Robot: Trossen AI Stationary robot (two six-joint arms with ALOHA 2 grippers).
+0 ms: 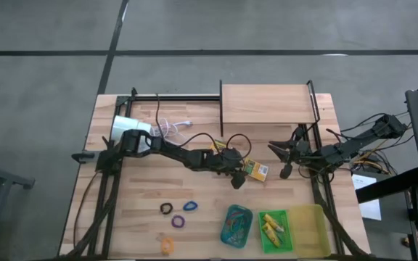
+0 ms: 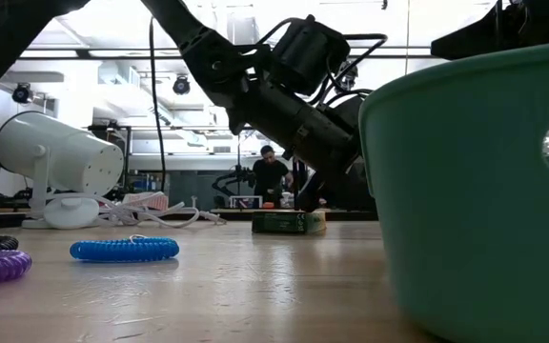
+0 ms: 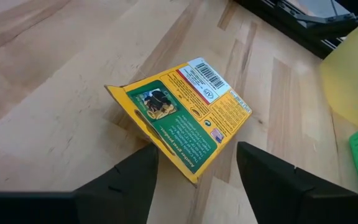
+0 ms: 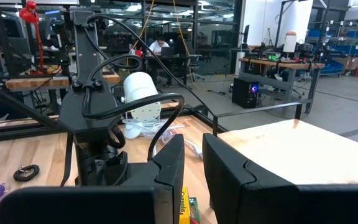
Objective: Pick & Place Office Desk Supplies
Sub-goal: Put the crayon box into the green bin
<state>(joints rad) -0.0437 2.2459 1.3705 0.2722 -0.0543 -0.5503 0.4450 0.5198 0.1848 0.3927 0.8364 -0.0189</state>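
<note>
Although its small print cannot be read, a barcode is seen on the yellow-and-green crayon box, lying mid-frame on the table. The left gripper is spread wide around it, holding nothing. The right gripper is parted slightly, empty.

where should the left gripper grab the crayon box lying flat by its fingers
Across its two long edges, coming straight down from above. The crayon box lies flat and thin on the table, and the left gripper already hangs open beside its near corner.
</note>
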